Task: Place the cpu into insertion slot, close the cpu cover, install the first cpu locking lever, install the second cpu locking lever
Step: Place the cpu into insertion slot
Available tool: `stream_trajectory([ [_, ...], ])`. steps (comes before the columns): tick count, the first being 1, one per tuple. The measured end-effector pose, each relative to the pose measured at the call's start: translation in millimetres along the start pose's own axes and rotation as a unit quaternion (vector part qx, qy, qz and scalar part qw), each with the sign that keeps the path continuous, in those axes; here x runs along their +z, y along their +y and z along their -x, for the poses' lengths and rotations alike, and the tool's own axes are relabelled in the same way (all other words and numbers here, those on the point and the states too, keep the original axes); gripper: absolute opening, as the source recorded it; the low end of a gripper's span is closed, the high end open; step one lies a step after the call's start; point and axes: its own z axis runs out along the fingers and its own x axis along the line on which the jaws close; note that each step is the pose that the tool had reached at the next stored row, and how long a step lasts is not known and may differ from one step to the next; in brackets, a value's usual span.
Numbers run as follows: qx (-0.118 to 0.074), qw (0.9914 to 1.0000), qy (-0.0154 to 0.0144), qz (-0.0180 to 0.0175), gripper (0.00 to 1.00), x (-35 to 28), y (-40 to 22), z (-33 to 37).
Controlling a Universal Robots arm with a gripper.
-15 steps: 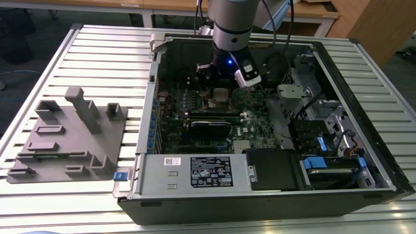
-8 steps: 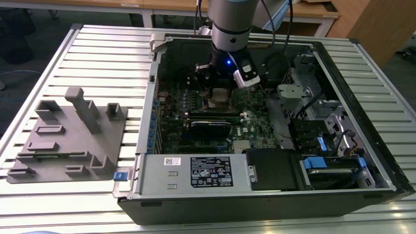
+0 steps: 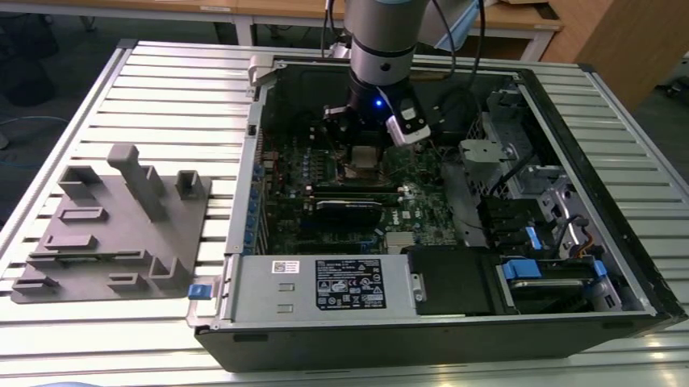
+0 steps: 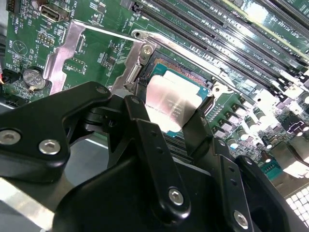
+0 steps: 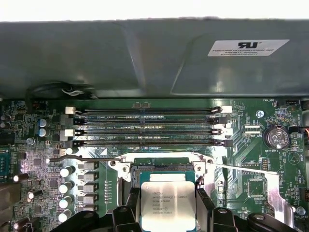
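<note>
slatted table (image 3: pixel 140 81), carrying an open computer case (image 3: pixel 603 161). green motherboard (image 5: pixel 251 145) inside the case (long memory slots (image 5: pixel 145 126) just beside the socket). black gripper (image 5: pixel 166 195), fingers pinching the cpu (image 5: pixel 167 208) by two opposite edges. insertion slot (image 5: pixel 161 166), dark centre partly bare. cpu held at the slot, silvery top up; seated or not, cannot tell.

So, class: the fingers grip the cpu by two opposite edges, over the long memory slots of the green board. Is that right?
Not quite. The fingers do grip the cpu by two opposite edges, but over the square insertion slot, not the long memory slots, which lie beside it on the green board. The first wrist view shows it.
</note>
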Motion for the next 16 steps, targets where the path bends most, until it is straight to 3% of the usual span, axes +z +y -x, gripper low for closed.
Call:
stream_trajectory([
  [6,0.004,0.99999,-0.0004,-0.0001,0.54,0.0,0.0,0.0],
  [9,0.028,0.99960,-0.0025,-0.0007,0.54,0.3,0.0,0.0],
  [12,0.056,0.99844,-0.0050,-0.0013,0.54,0.5,-0.1,0.0],
  [16,0.092,0.99576,-0.0083,-0.0021,0.54,0.6,-0.1,0.0],
])
